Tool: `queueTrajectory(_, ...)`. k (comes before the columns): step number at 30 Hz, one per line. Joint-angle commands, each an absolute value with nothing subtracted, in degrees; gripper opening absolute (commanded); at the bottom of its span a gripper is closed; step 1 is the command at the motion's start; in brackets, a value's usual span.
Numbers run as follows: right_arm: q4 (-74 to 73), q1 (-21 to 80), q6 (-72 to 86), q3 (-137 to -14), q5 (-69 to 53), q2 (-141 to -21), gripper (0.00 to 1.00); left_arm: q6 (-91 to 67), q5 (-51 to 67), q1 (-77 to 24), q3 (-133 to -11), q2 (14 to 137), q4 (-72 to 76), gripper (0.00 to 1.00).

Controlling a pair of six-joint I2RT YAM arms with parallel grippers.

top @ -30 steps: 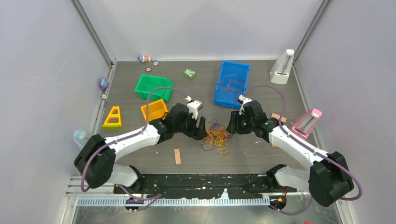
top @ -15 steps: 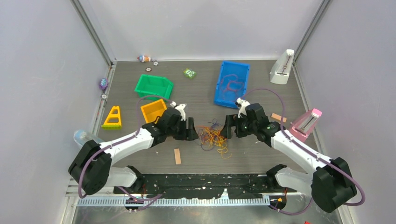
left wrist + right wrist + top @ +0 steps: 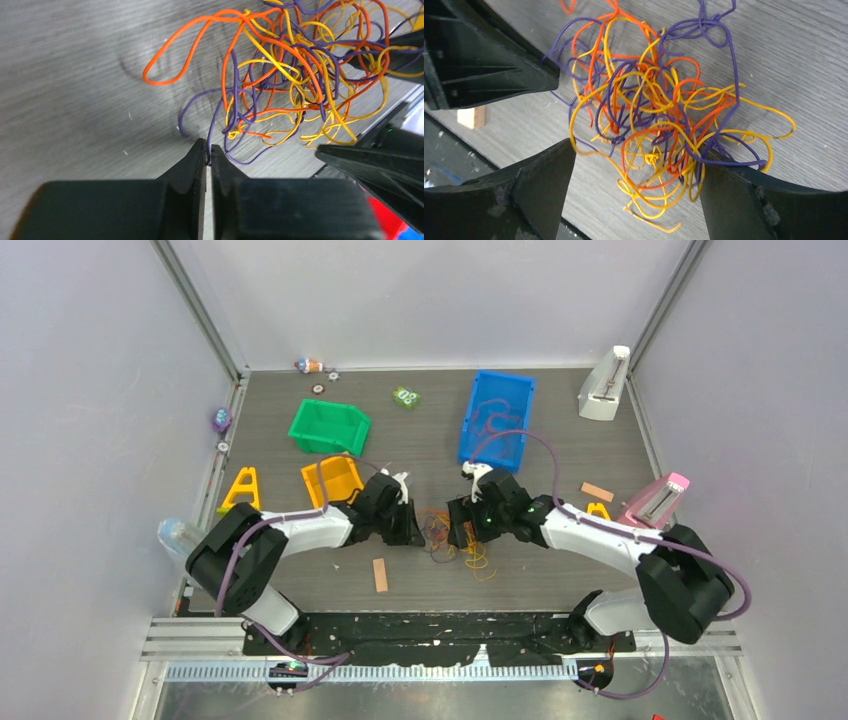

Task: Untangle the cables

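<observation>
Beside the cables [image 3: 295, 75], left tool [image 3: 207, 152] low, right tool [image 3: 636, 150] seemingly opposite.

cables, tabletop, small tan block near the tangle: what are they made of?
Cables: likely plastic-insulated wire; smooth, slightly glossy orange, yellow and purple strands holding springy loops.
Tabletop: grey, matte, wood-grain streaks; probably laminate or vinyl, hard to tell.
Block: seemingly bare wood; pale tan, matte.
</observation>
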State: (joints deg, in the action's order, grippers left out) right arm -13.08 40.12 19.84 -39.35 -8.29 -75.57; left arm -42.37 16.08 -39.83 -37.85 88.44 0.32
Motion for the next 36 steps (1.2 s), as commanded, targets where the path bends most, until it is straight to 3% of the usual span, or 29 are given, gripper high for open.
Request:
queueTrajectory(1, -13.4, 42.4, 22.7, -44.7, 5.7, -81.0, 0.87, -40.6, 15.7, -39.7, -41.4, 89.3, 3.2, 0.00)
queueTrajectory(3, -18.3, 42.6, 24.3, -48.1, 14.3, -83.5, 0.75, -38.6, 13.5, -39.6, -42.4, 88.0, 0.4, 0.00)
queueTrajectory(4, -21.9, 42.5, 25.0, -48.6, 17.4, -84.5, 0.63, -37.5, 12.5, -39.3, -42.7, 86.7, -2.4, 0.00)
queueTrajectory(7, -25.2, 38.9, 28.3, -47.8, 24.8, -83.4, 0.51, -34.4, 10.7, -37.1, -42.7, 81.0, -6.9, 0.00)
queueTrajectory(11, -24.6, 28.8, 31.6, -42.1, 23.3, -75.8, 0.45, -31.4, 14.2, -29.6, -42.0, 72.9, -11.0, 0.00)
queueTrajectory(20, -24.8, 14.9, 35.8, -33.2, 23.1, -58.0, 0.62, -26.8, 14.2, -21.3, -50.8, 60.4, -24.6, 0.00)
queueTrajectory(22, -24.2, 14.4, 33.0, -33.4, 20.1, -56.6, 0.86, -26.8, 14.7, -21.0, -52.9, 59.4, -25.8, 0.00)
queueTrajectory(24, -24.8, 14.3, 30.2, -34.9, 17.3, -56.3, 0.98, -27.2, 15.2, -21.0, -54.9, 58.6, -26.5, 0.00)
queueTrajectory(29, -20.3, 16.1, 18.4, -36.9, 1.6, -53.7, 0.95, -26.9, 24.3, -21.1, -62.9, 60.2, -27.9, 0.00)
queueTrajectory(34, -20.7, 30.1, 14.9, -43.7, 9.3, -56.4, 0.95, -25.3, 25.9, -21.1, -70.8, 62.1, -32.1, 0.00)
queueTrajectory(36, -17.3, 33.0, 12.6, -44.9, 6.1, -58.5, 0.95, -24.8, 25.8, -21.1, -73.5, 62.5, -33.2, 0.00)
